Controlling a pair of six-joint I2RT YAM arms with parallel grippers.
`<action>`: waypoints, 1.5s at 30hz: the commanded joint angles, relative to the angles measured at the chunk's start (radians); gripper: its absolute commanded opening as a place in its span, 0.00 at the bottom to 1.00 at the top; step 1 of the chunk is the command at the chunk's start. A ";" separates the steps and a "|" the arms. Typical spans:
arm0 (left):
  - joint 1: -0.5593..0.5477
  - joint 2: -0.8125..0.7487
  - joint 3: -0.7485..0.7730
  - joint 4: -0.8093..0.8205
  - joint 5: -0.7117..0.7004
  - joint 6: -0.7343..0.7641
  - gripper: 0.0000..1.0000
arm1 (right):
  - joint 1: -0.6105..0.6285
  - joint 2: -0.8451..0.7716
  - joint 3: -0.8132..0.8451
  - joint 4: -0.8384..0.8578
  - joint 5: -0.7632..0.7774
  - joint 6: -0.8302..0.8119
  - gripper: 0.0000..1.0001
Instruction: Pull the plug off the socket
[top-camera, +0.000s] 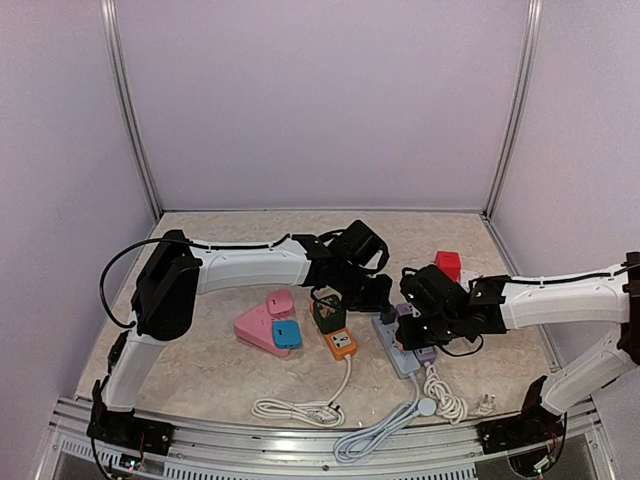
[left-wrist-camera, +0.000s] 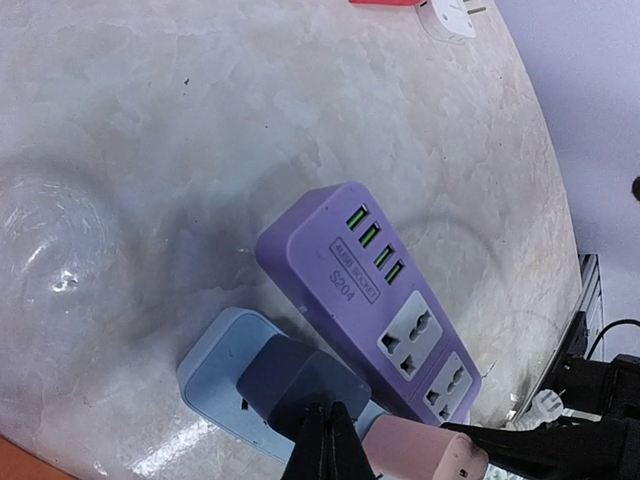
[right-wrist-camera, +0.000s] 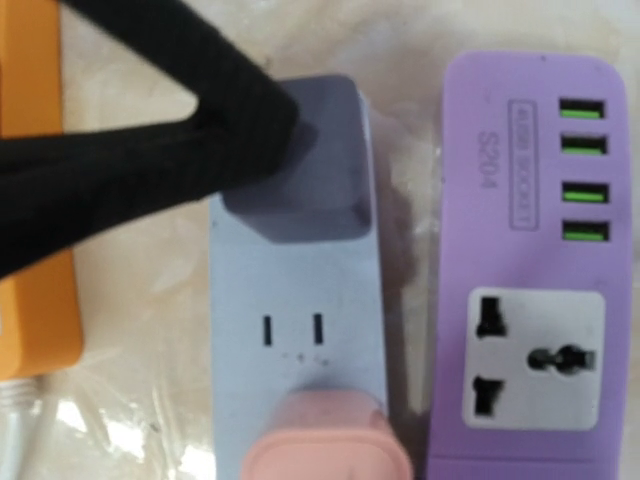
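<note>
Dark plug (right-wrist-camera: 300, 190) boxed in: left gripper (right-wrist-camera: 285, 128) across left side, purple strip (right-wrist-camera: 520, 250) just right, pink plug (right-wrist-camera: 325, 445) near, orange strip (right-wrist-camera: 35, 260) further left.

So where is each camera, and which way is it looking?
Top: up high behind the arms, looking down on the table; left arm and right arm show.
Left wrist: low on the left arm, looking across the purple strip; left claw tips show.
Right wrist: straight down on the blue strip; only the left claw shows.
Both wrist views share the grey plug, pink plug and both strips.
</note>
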 joint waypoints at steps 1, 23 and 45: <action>-0.013 0.104 -0.077 -0.227 -0.032 0.012 0.00 | 0.053 0.028 0.094 0.016 0.146 0.002 0.02; -0.012 0.103 -0.098 -0.218 -0.032 0.011 0.00 | -0.119 -0.092 0.007 0.081 -0.117 0.013 0.03; -0.011 0.109 -0.108 -0.213 -0.023 0.010 0.00 | 0.068 0.070 0.202 -0.120 0.240 0.015 0.02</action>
